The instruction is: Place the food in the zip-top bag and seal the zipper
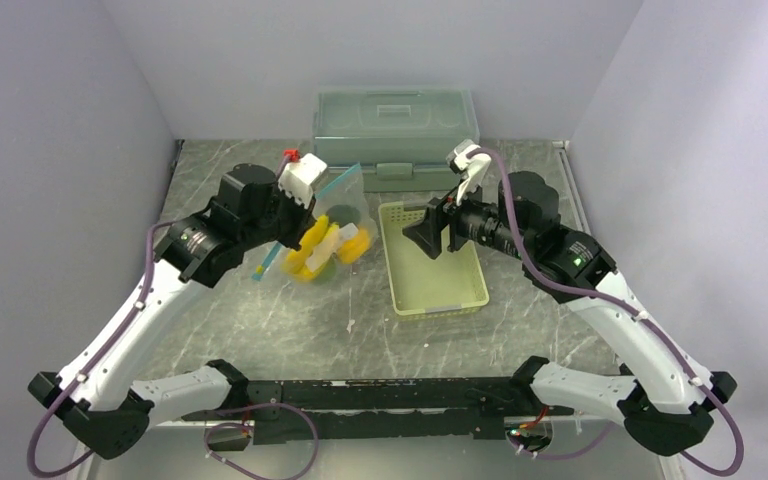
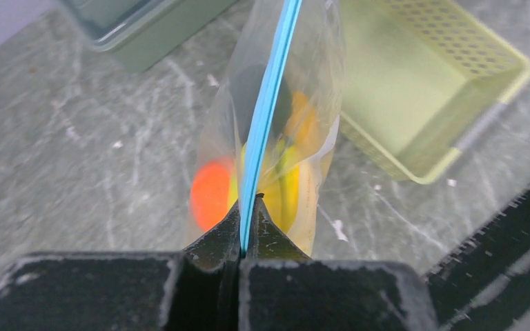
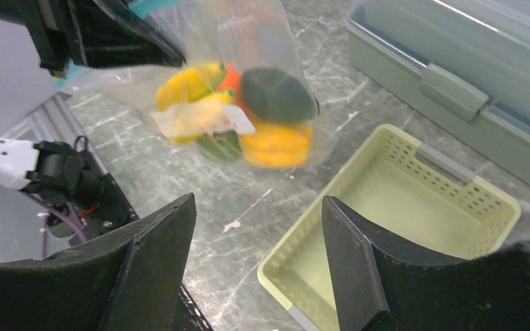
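Left wrist | left fingers (image 2: 215, 238) clamped on zipper (image 2: 266, 117), zip-top bag (image 2: 319, 76) with food (image 2: 210, 193) extending ahead | right fingers (image 3: 157, 256) spread wide above basket (image 3: 386, 231)

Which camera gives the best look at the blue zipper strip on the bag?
The left wrist view: the zipper runs up the middle of the picture, pinched in the left gripper. The top view shows only short teal ends beside that gripper; the right wrist view catches just a sliver at its upper edge.
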